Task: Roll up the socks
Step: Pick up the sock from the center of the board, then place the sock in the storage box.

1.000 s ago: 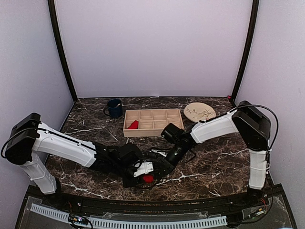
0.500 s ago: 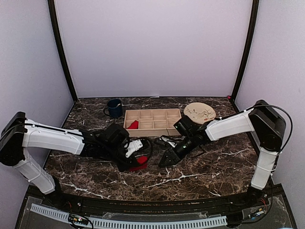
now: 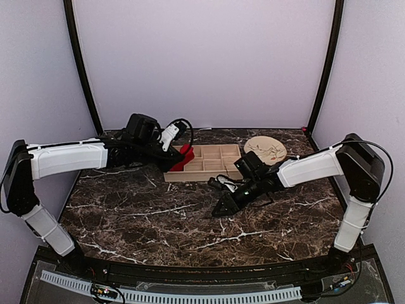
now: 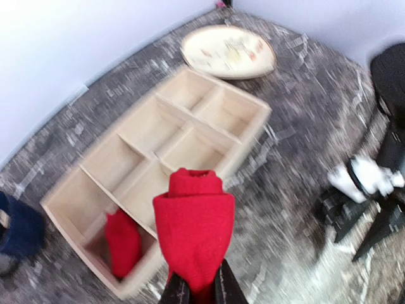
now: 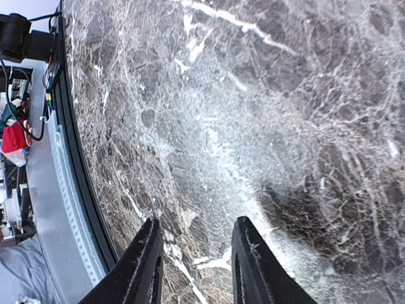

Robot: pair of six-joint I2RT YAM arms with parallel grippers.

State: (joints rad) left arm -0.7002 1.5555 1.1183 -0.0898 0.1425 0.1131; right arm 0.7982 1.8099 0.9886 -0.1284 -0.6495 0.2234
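Note:
A rolled red sock [image 4: 193, 228] hangs in my left gripper [image 4: 197, 288], whose jaws are shut on its lower end. In the top view this gripper [image 3: 178, 156] holds the sock [image 3: 185, 153] just above the left end of the wooden tray [image 3: 202, 176]. A second red sock [image 4: 123, 244] sits rolled in the tray's near-left compartment [image 3: 176, 166]. My right gripper [image 3: 223, 208] hovers low over the marble in front of the tray, open, with nothing between its fingers [image 5: 149, 253].
The tray's other compartments [image 4: 190, 145] hold nothing. A round tan plate [image 3: 264, 149] lies right of the tray, at the back. A dark blue mug [image 4: 19, 228] stands left of the tray. The table's front edge [image 5: 82, 190] runs well clear of my right gripper.
My left arm has carried the rolled sock from the table's front middle up and back to the tray's left end. My right gripper has shifted a little back and up and stays open.

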